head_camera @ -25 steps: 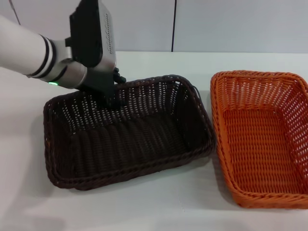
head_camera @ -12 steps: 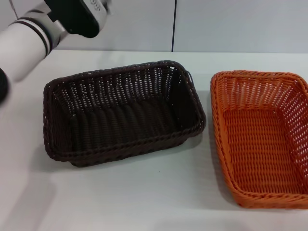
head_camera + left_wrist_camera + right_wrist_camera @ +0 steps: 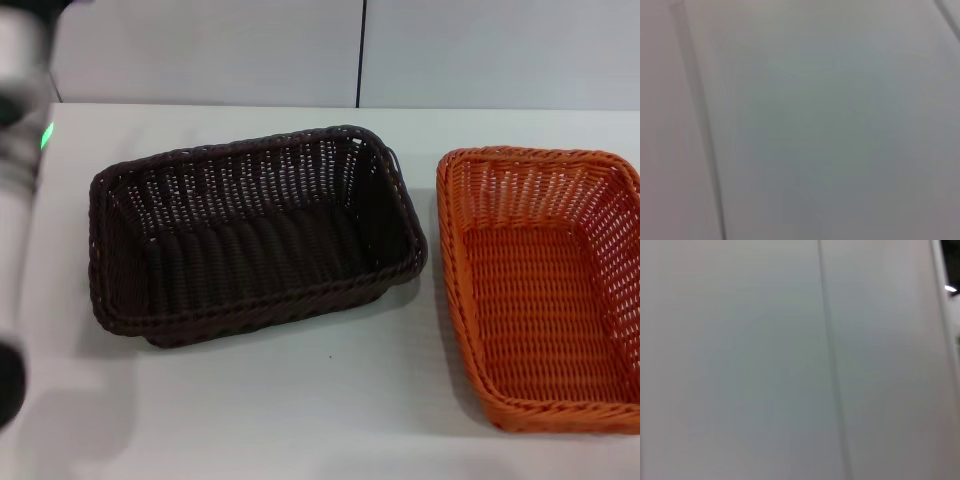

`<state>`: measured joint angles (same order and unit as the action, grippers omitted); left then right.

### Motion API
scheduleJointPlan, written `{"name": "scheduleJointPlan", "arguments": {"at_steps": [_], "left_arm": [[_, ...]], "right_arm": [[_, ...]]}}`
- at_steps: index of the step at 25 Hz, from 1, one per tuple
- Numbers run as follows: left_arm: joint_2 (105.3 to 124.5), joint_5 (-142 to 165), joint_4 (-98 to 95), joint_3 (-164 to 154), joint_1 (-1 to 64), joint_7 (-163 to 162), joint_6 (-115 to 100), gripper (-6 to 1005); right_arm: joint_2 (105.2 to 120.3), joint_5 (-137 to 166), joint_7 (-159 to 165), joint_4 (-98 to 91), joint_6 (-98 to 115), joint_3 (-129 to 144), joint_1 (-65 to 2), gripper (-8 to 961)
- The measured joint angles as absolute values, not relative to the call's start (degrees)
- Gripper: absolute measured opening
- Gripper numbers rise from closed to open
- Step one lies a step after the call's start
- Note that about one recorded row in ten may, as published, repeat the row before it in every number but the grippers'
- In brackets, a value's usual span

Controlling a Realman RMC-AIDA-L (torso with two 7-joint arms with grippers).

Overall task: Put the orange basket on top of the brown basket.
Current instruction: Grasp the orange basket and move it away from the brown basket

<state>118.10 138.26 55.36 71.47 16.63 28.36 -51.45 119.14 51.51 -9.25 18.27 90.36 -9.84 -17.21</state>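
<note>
Orange basket [image 3: 540, 285] beside brown basket [image 3: 255, 232], apart — claw state seemingly out of view, untellable.

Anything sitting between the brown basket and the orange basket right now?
No. In the head view only a bare strip of white table separates the brown basket from the orange basket.

A bare test bench by the look of it, likely a lab: a plain white table [image 3: 300, 420] runs edge to edge, and blank grey wall panels [image 3: 460, 50] with one dark seam stand behind its far edge.
</note>
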Motion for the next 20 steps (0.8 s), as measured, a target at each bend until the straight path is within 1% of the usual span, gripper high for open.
{"name": "scheduleJointPlan", "arguments": {"at_steps": [1,3,5,6,7,8,9,10,11,12,13,14,15,16,17,19,20], "left_arm": [[118.1,138.26,55.36,71.47,16.63,28.35,-51.45,778],[118.07,143.21,49.24,73.19,13.21,12.3,-54.95,778],[118.1,143.85,47.51,74.05,12.36,9.04,-55.57,778],[118.14,143.97,46.16,74.56,11.5,7.12,-55.91,778],[118.15,144.07,45.17,74.85,10.77,6.29,-56.28,778],[118.13,144.2,43.68,74.97,9.51,6.57,-56.67,778],[118.12,144.24,43.07,74.97,9.08,6.83,-56.76,778],[118.12,144.24,43.07,74.97,9.08,6.83,-56.76,778],[118.12,144.25,42.41,74.99,8.81,7.1,-56.82,778],[118.11,144.26,41.83,75.01,8.61,7.35,-56.88,778],[118.14,144.27,40.25,75.05,8.42,7.72,-56.99,778],[118.14,144.27,40.25,75.05,8.42,7.72,-56.99,778],[118.14,144.27,39.6,75.06,8.45,7.82,-57.01,778],[118.14,144.26,39.12,75.08,8.56,7.89,-57.03,778],[118.14,144.24,38.35,75.11,8.77,8.01,-57.05,778],[118.17,144.23,37.45,75.15,9.12,8.23,-57.07,778],[118.19,144.25,37.07,75.15,9.25,8.32,-57.08,778]], "right_arm": [[119.14,51.51,-9.25,18.27,90.36,-9.84,-17.21,725],[118.71,60.3,-9.19,21.78,97.0,-9.88,-15.34,724],[118.55,62.6,-9.17,23.09,99.45,-9.89,-14.83,724],[118.22,64.65,-9.16,24.53,101.89,-9.91,-14.45,724],[117.73,65.9,-9.15,25.75,103.33,-9.9,-14.22,724],[116.24,68.72,-9.14,28.7,105.55,-9.79,-13.86,724],[115.4,70.09,-9.14,30.1,106.18,-9.76,-13.74,724],[115.4,70.09,-9.14,30.1,106.18,-9.76,-13.74,724],[114.4,71.45,-9.13,31.66,106.72,-9.76,-13.71,725],[113.31,72.4,-9.13,33.29,106.94,-9.76,-13.74,725],[110.0,73.94,-9.22,38.61,106.65,-9.77,-14.16,725],[110.0,73.94,-9.22,38.61,106.65,-9.77,-14.16,725],[108.42,74.26,-9.58,41.03,105.74,-9.76,-14.51,725],[106.14,74.57,-10.16,44.41,104.13,-9.75,-15.2,725],[104.41,74.6,-10.46,46.61,102.78,-9.8,-15.81,725],[99.35,74.64,-10.96,52.91,97.46,-10.16,-17.52,724],[97.71,74.67,-10.99,54.83,95.55,-10.3,-18.11,724]]}}
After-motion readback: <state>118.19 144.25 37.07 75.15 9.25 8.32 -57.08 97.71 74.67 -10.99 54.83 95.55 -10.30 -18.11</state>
